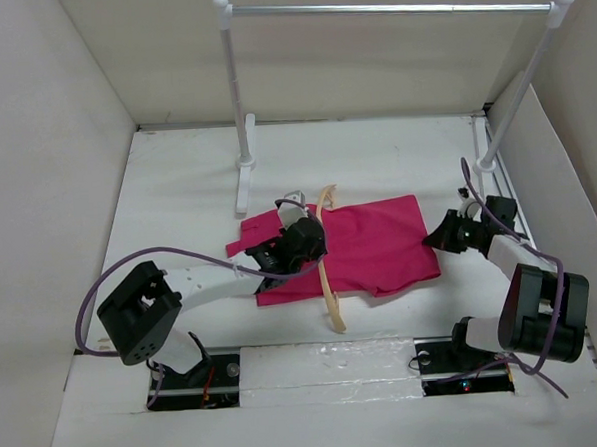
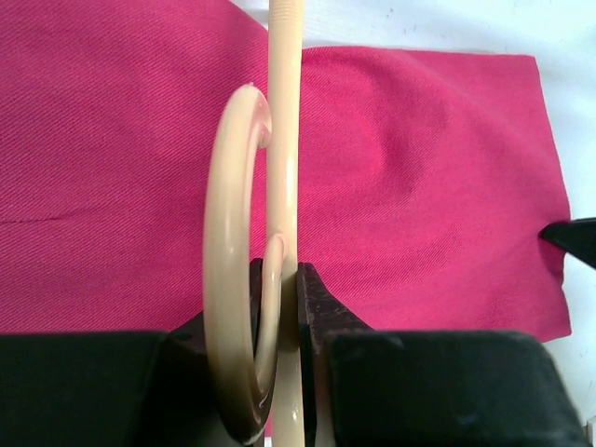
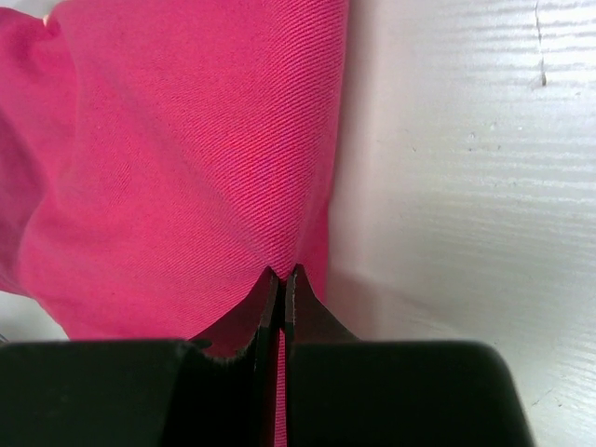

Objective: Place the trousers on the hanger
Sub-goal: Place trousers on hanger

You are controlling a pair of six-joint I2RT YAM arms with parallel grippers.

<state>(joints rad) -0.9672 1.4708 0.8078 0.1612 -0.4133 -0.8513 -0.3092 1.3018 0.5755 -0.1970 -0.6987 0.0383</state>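
The magenta-pink trousers (image 1: 375, 245) lie folded flat on the white table. The pale tan wooden hanger (image 1: 327, 272) stands across their left part, its bar running near to far. My left gripper (image 1: 301, 241) is shut on the hanger (image 2: 284, 140) beside its hook (image 2: 228, 279), above the trousers (image 2: 419, 168). My right gripper (image 1: 434, 238) is shut on the right edge of the trousers (image 3: 186, 158), with a thin fold of cloth pinched between its fingertips (image 3: 296, 279). The waist button is not visible.
A white-and-silver clothes rail (image 1: 387, 9) stands at the back, with one foot (image 1: 244, 181) just beyond the trousers and the other post (image 1: 517, 92) at the right. Pale walls close in the table on three sides.
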